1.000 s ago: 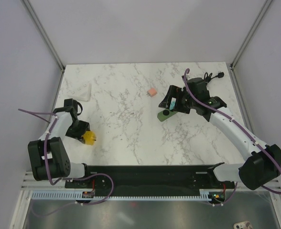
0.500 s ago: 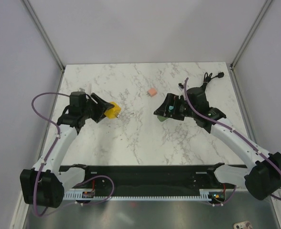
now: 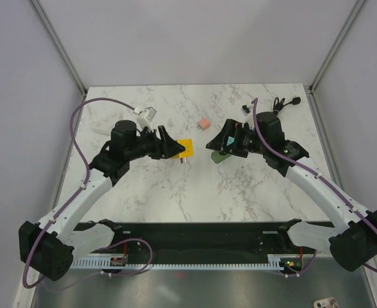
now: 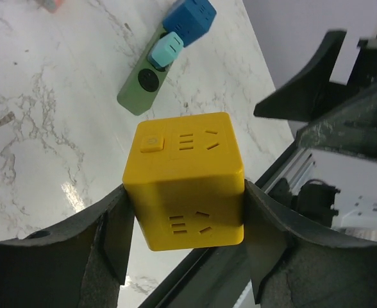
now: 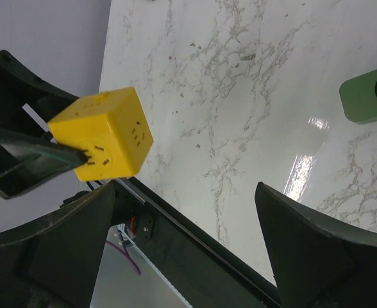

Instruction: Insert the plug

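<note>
My left gripper (image 3: 175,149) is shut on a yellow cube socket (image 3: 184,147), held off the table near the middle; its fingers press the cube's two sides (image 4: 185,173). The cube's faces carry slot holes, and metal prongs seem to stick out below it in the top view. A green power strip (image 3: 219,157) lies on the marble just right of it, with a teal plug (image 4: 166,48) and a blue plug (image 4: 190,16) in it. My right gripper (image 3: 217,144) hovers open over the strip, facing the cube (image 5: 102,135), with nothing between its fingers (image 5: 185,189).
A small pink block (image 3: 204,123) lies behind the strip. A black coiled cable (image 3: 281,102) sits at the back right corner, with a small black piece (image 3: 245,108) near it. The black base rail (image 3: 195,234) runs along the near edge.
My left arm swung from the table's left side to the centre, carrying the yellow cube up towards the strip. The right gripper moved slightly towards the cube and stays open.
</note>
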